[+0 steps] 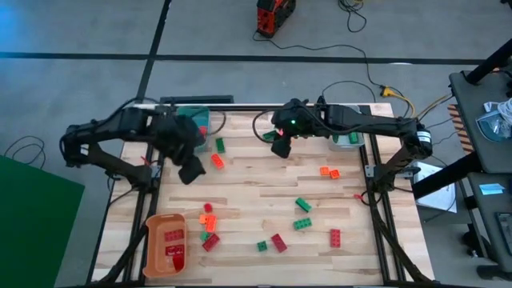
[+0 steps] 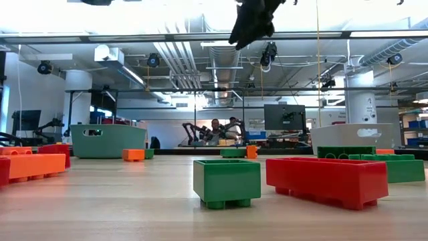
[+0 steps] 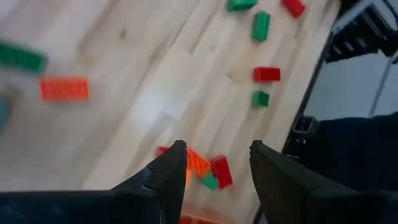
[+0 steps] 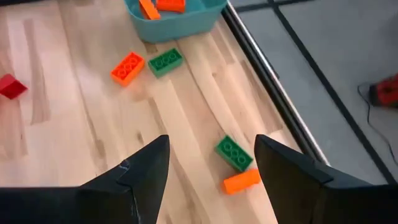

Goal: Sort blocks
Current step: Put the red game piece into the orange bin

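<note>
Nearest, the orange rectangular plastic bin (image 1: 163, 242) holds a few red studded plastic toy bricks (image 1: 174, 235); beyond it most bricks lie loose on the wooden table (image 1: 256, 188); farther, the left gripper (image 1: 190, 171) and right gripper (image 1: 281, 146) hover open, empty.

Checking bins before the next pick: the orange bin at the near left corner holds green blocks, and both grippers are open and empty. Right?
Not quite. In the high view the orange bin holds red blocks, not green. The rest stands: the wrist views show the left gripper and right gripper open and empty.
</note>
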You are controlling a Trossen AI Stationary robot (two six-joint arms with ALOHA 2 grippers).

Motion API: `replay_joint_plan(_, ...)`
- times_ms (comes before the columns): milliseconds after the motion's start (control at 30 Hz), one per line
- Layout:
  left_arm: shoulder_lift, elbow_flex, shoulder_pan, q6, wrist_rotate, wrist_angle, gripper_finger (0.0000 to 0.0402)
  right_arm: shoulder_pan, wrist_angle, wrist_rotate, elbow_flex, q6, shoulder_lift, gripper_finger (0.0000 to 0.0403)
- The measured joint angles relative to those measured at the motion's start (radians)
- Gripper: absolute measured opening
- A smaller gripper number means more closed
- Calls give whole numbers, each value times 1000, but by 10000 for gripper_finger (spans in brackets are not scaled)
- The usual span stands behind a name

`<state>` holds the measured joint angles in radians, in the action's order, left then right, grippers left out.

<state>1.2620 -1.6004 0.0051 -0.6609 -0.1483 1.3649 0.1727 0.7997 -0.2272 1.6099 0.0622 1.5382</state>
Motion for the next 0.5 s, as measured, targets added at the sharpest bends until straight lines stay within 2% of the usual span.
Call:
replay_joint_plan(167, 3, 38, -144, -263, 132, 6, 155, 3, 6, 0, -9, 34, 0, 231)
replay_joint_plan(233, 17, 73, -182, -442, 169, 18, 158, 3, 8, 0, -10, 35, 0, 234)
replay_joint_plan(400, 67, 191, -227, -979, 193, 42, 177, 3, 11, 0, -11, 35, 1, 242)
replay_joint_plan(500, 114, 259, -250, -1098, 180, 16, 189, 3, 11, 0, -11, 31, -5, 244)
